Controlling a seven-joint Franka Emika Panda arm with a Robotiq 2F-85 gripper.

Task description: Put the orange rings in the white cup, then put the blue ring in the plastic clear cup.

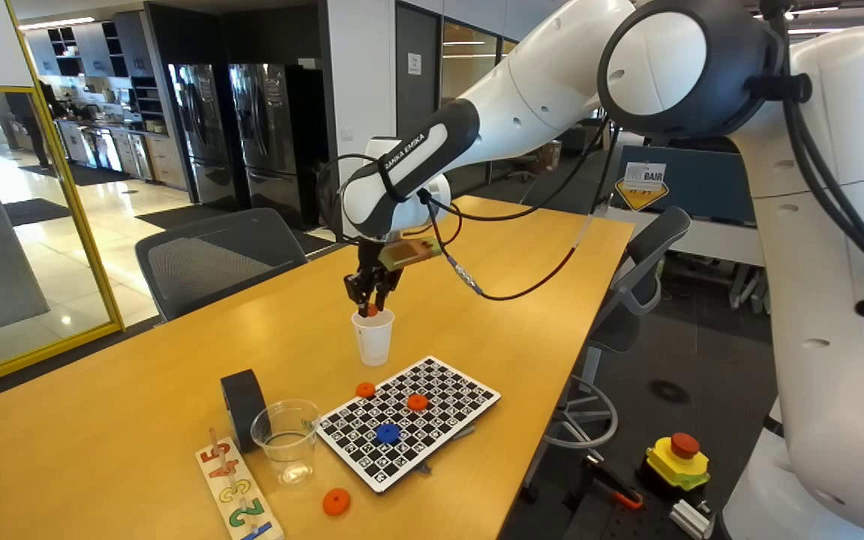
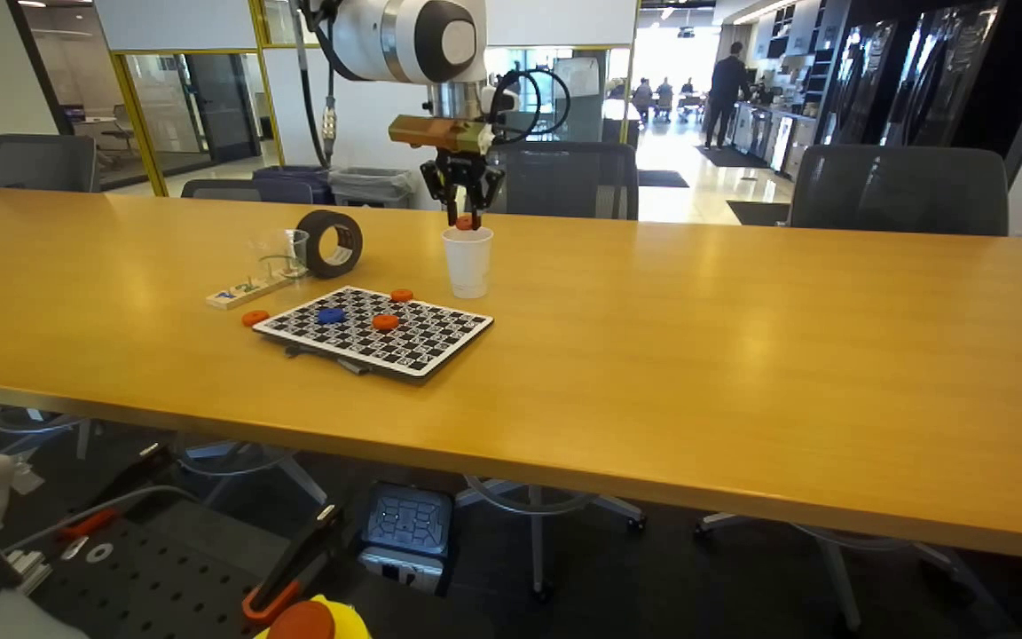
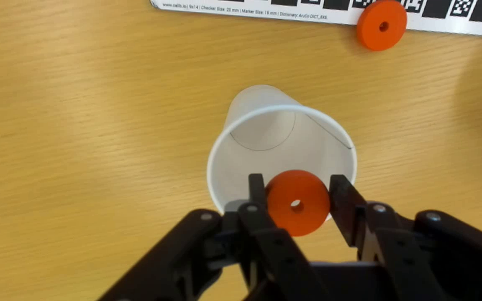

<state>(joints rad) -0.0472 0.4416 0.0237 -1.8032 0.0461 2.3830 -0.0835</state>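
My gripper (image 3: 296,188) is shut on an orange ring (image 3: 298,200), gripped by its sides just over the mouth of the white cup (image 3: 262,98). The cup stands upright on the table; no ring shows in the visible part of its inside. In an exterior view, another orange ring (image 1: 418,403) and the blue ring (image 1: 388,433) lie on the checkered board. An orange ring (image 1: 365,390) lies at the board's far edge, and one more (image 1: 337,502) lies on the table near the plastic clear cup (image 1: 287,442). The clear cup stands upright beside the board.
The checkered board (image 1: 439,382) lies between the white cup and the table's near edge. A black tape roll (image 2: 353,248) stands upright beside the clear cup. A wooden number board with pegs (image 1: 231,487) lies beside them. Chairs (image 2: 564,177) stand around the table.
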